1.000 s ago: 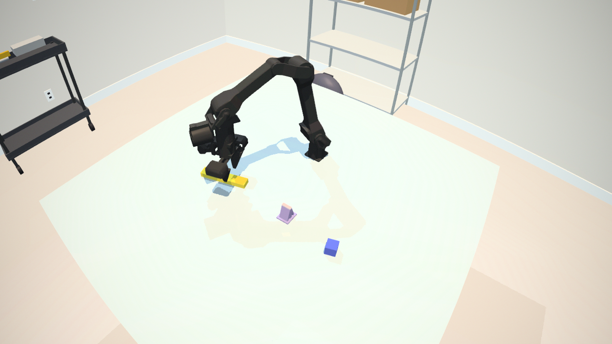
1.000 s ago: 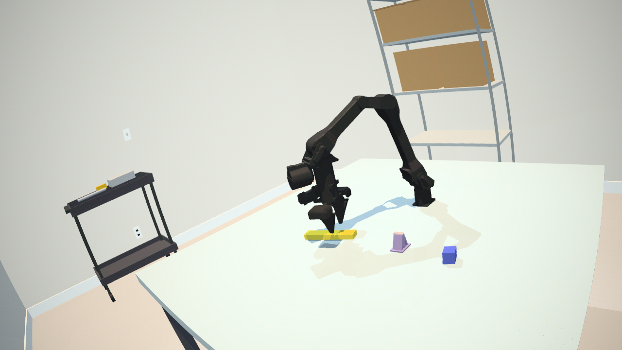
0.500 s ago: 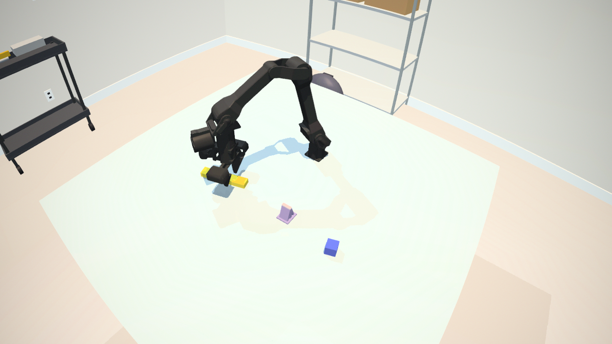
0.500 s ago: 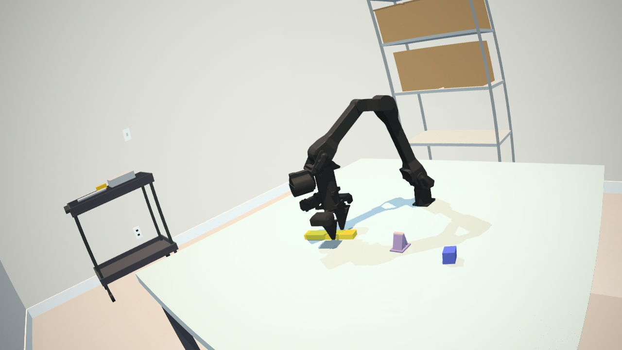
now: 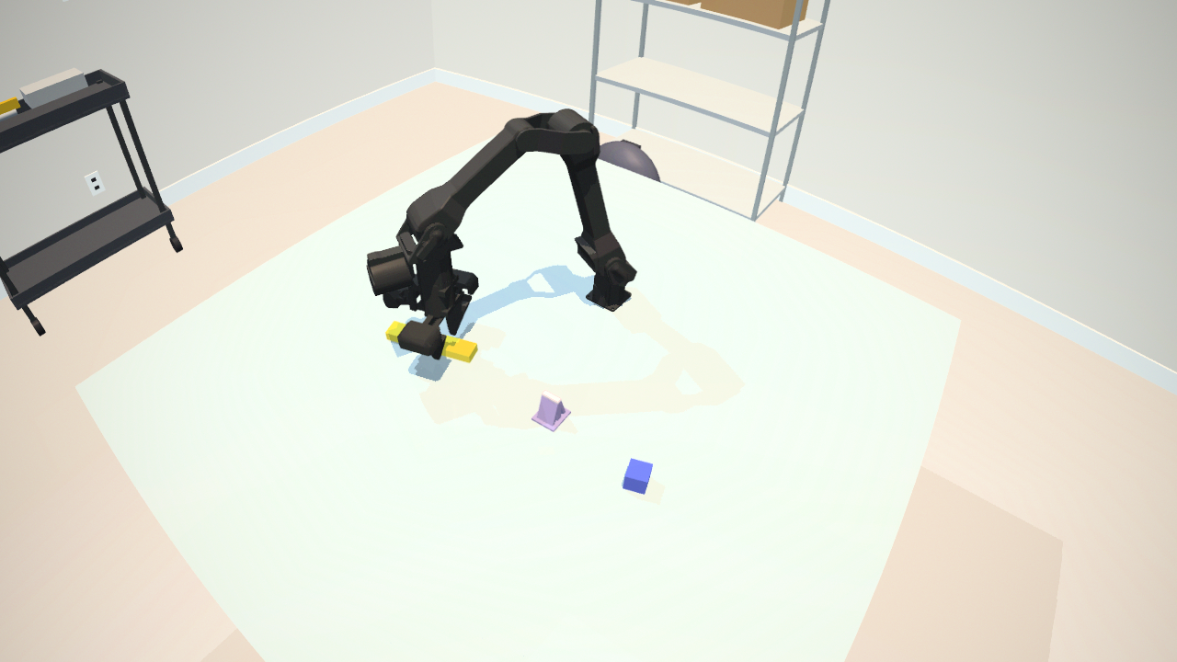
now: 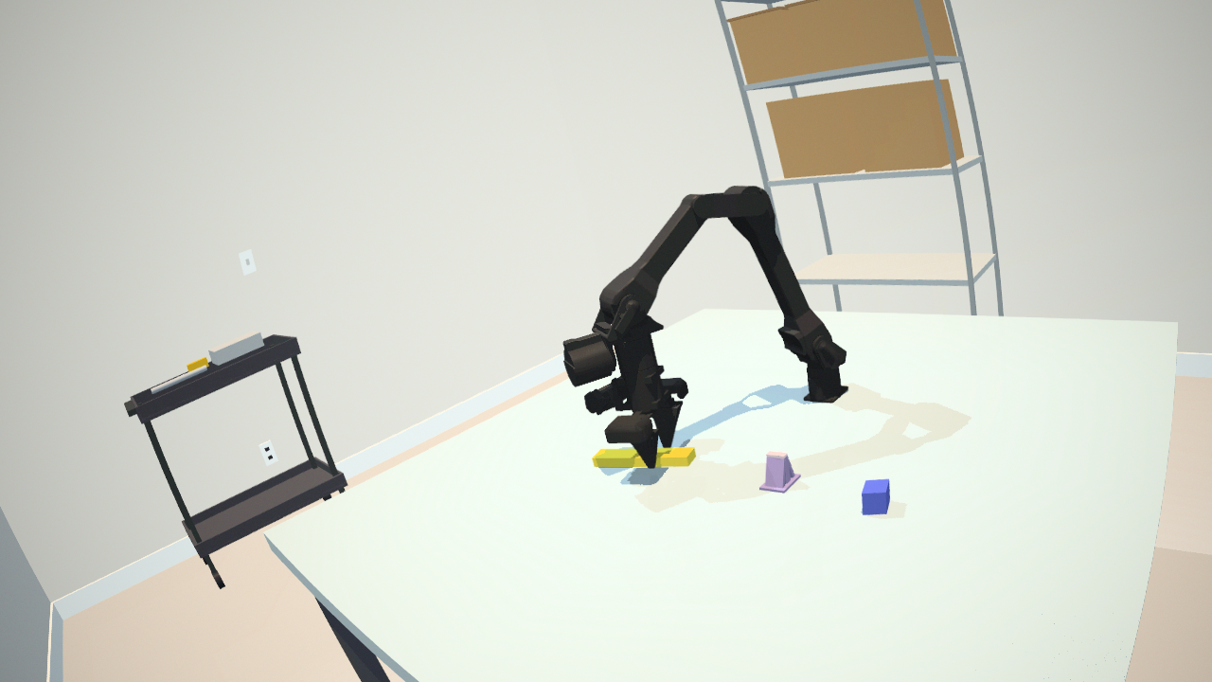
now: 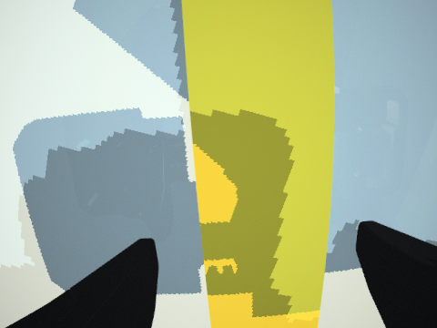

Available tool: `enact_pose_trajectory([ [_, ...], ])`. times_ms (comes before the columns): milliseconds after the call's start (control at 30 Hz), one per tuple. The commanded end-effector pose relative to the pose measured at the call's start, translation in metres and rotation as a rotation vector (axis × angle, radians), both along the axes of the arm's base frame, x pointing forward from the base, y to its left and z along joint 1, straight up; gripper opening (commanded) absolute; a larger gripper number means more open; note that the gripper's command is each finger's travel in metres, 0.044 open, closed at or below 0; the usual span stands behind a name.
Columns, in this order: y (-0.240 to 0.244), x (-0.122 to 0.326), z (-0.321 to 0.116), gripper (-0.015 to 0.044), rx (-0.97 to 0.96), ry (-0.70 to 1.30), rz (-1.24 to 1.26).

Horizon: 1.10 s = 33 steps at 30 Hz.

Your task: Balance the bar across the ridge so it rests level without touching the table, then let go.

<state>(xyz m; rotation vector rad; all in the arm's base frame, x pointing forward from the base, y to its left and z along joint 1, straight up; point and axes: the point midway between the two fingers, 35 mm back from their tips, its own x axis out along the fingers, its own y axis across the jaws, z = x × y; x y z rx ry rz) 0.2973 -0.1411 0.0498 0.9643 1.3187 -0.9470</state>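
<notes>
The yellow bar (image 5: 461, 350) (image 6: 678, 457) (image 7: 259, 55) lies flat on the table (image 5: 494, 535) (image 6: 678, 576), left of the ridge in the top and exterior views. My gripper (image 5: 445, 344) (image 6: 660, 457) (image 7: 259, 246) is open and low over the bar's middle part, with one finger on each side. In the wrist view the bar runs up and down between the fingers, with a gap on both sides. The light purple ridge (image 5: 550, 409) (image 6: 776, 471) stands upright on its square base with nothing on it.
A blue cube (image 5: 637, 475) (image 6: 875, 496) sits on the table beyond the ridge from the bar. The arm's base (image 5: 609, 294) (image 6: 824, 383) stands behind the ridge. A dark cart (image 5: 82, 238) (image 6: 262, 506) and a metal shelf (image 5: 699, 94) (image 6: 898, 267) stand off the table.
</notes>
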Motion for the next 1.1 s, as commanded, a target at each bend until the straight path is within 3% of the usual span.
enact_pose_trajectory([
  [0,0.0,0.0,0.0,0.0236,0.0,0.0,0.0],
  [100,0.0,0.0,0.0,0.0157,0.0,0.0,0.0],
  [333,0.0,0.0,0.0,0.0111,0.0,0.0,0.0],
  [467,0.0,0.001,0.006,0.0006,0.0,0.0,0.0],
  [1067,-0.002,0.003,0.052,0.0,-0.003,0.001,-0.002],
])
